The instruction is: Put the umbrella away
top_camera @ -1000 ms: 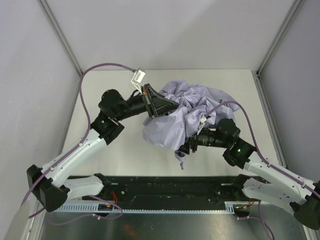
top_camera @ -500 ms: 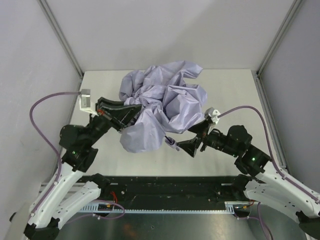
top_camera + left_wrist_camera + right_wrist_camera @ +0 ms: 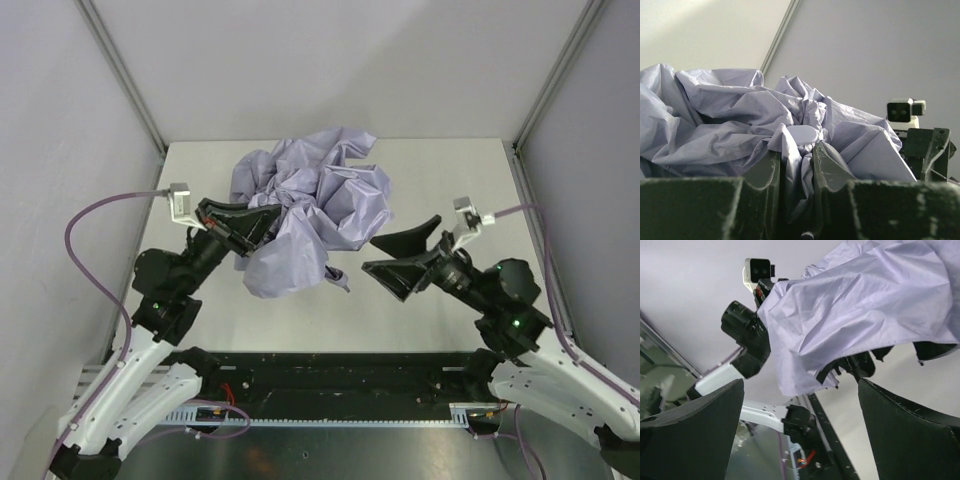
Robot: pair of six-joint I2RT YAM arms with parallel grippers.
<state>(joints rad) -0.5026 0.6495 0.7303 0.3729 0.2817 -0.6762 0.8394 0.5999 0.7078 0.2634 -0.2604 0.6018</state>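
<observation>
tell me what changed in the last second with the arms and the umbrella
The right gripper let go of the umbrella, opened wide and drew back to the right. The left gripper pulled back towards its own side, dragging the umbrella leftward with it. Its pinch on the umbrella stayed as it was.

Soft even light, faint shadows (wrist-view foregrounds blurred)
</observation>
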